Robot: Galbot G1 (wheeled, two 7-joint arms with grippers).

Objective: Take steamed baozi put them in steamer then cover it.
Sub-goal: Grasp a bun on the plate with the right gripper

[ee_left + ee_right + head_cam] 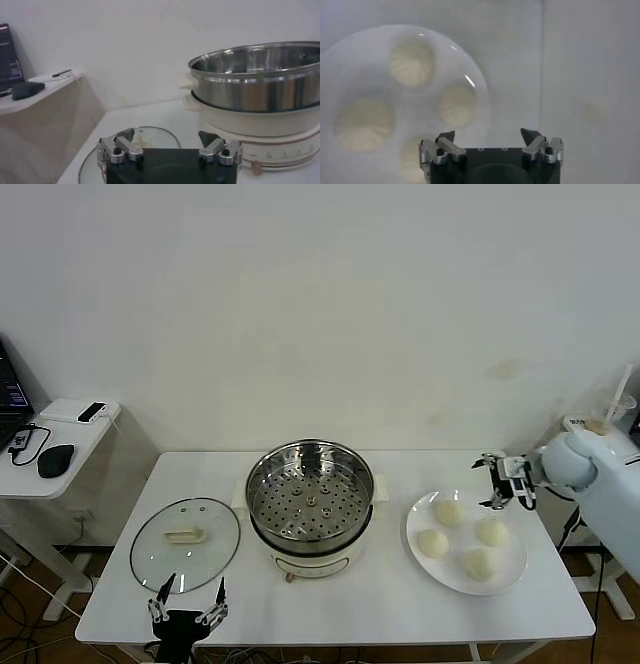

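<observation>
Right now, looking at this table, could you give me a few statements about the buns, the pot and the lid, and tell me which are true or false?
1. All four steamed baozi lie on the white plate. True.
2. The cover sits on the steamer. False: it lies flat on the table, on the steamer's left side.
3. The steamer's perforated tray holds no bun. True.
4. The right tool grips a bun. False: it is open and empty, above the plate's far edge.
5. The left tool is open, near the cover's front edge. True.
</observation>
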